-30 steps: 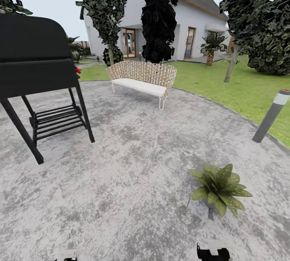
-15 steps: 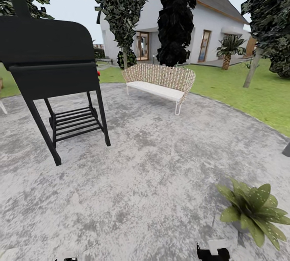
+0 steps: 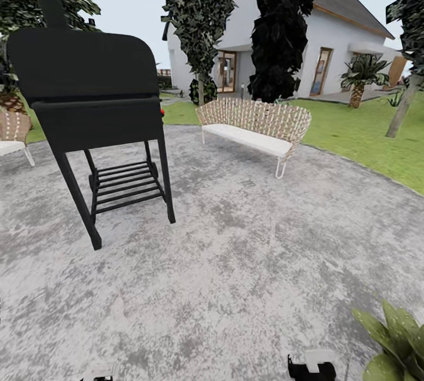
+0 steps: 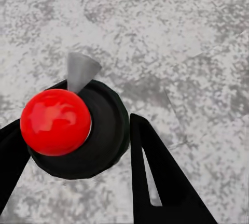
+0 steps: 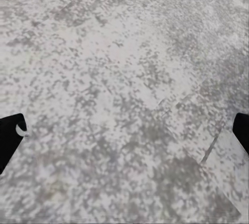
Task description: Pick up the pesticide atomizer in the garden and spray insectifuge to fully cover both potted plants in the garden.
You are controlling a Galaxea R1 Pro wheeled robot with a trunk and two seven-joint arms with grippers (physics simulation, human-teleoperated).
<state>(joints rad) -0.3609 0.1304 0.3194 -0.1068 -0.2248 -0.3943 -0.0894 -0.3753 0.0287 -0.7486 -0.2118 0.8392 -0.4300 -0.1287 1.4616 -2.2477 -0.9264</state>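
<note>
The pesticide atomizer (image 4: 78,130), a black round body with a red ball top and a grey cone nozzle, sits between the dark fingers (image 4: 155,177) of my left gripper (image 4: 72,138), which is shut on it above the mottled patio. My right gripper (image 5: 124,130) is open, its fingertips far apart at the picture's edges, with only paving under it. One potted plant (image 3: 394,345), a low rosette of pointed green leaves, is cut off at the head view's lower right corner. The second plant is out of view.
A black grill (image 3: 88,98) on legs stands at the left of the grey round patio (image 3: 235,263). Behind it a wicker bench (image 3: 256,128) with a white seat borders the lawn (image 3: 365,133). A wicker chair (image 3: 12,133) is at far left. Tall dark trees, a palm (image 3: 359,75) and a white house lie beyond.
The head view has swung left, so everything slid right: the plant went to the lower right corner and the grey bollard left the picture. Both grippers stay as they were.
</note>
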